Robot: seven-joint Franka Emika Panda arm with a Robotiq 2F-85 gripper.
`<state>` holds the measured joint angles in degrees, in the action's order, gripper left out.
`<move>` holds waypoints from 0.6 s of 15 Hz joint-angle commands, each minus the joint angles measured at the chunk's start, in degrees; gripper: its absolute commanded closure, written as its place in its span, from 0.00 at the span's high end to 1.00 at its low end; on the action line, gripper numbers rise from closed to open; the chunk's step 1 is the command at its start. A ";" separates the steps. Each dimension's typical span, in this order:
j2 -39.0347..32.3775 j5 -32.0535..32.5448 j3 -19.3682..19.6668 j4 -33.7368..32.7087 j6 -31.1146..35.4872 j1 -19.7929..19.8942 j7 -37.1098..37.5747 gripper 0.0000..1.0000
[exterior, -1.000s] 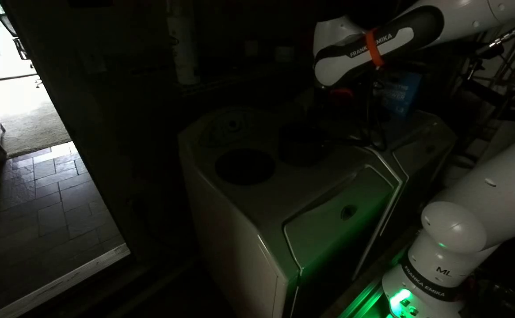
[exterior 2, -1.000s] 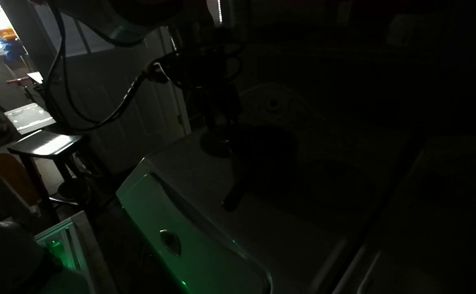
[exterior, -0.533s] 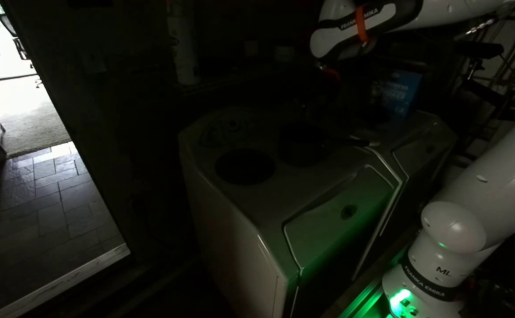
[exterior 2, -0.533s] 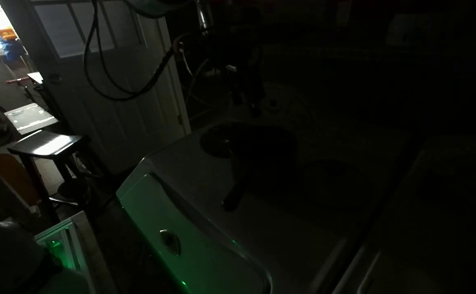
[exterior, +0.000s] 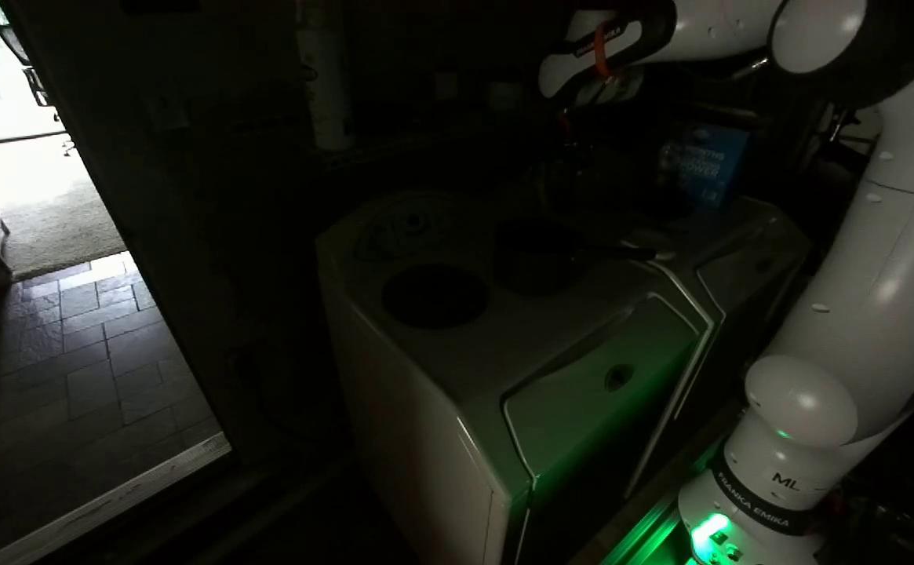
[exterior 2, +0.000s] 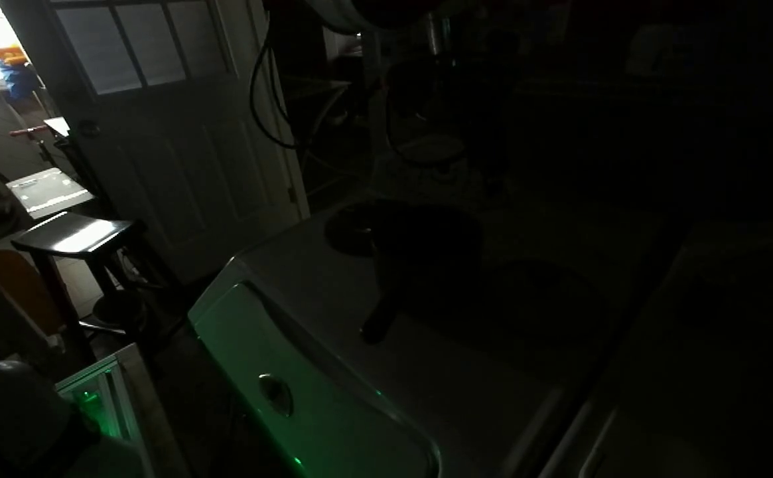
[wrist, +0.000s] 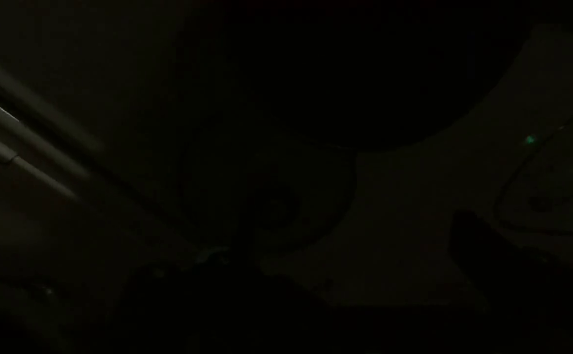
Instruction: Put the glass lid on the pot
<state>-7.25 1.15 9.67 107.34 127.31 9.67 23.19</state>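
The scene is very dark. The pot (exterior: 535, 259) stands on the pale appliance top, its handle sticking out; it also shows in an exterior view (exterior 2: 429, 259). In the wrist view the large black round shape at the top looks like the pot (wrist: 365, 73). The glass lid (wrist: 311, 196) lies flat beside it, with a dark rim and round knob; its outline is faint in an exterior view (exterior 2: 549, 299). My gripper (wrist: 352, 231) is open, its dark fingers apart with nothing seen between them. In an exterior view the gripper (exterior 2: 491, 172) hangs above and behind the lid.
A wide flat dark disc (exterior: 435, 296) lies beside the pot, also in an exterior view (exterior 2: 350, 232). A blue box (exterior: 711, 165) stands at the back. A white cylinder (exterior: 327, 90) is by the wall. The appliance's front panel (exterior: 609, 377) is lit green.
My gripper has risen from near the flat disc and moved across, past the pot to the lid's side. The arm has swung with it. Pot, lid and disc show no movement.
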 commanded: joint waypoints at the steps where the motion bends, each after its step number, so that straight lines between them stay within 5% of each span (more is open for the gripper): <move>1: -7.58 -2.05 1.94 -8.02 -0.16 0.79 5.10 1.00; 9: -18.24 -1.81 5.07 -17.60 -3.11 1.85 8.44 1.00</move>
<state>-20.90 0.62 14.16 95.30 126.89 11.24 30.33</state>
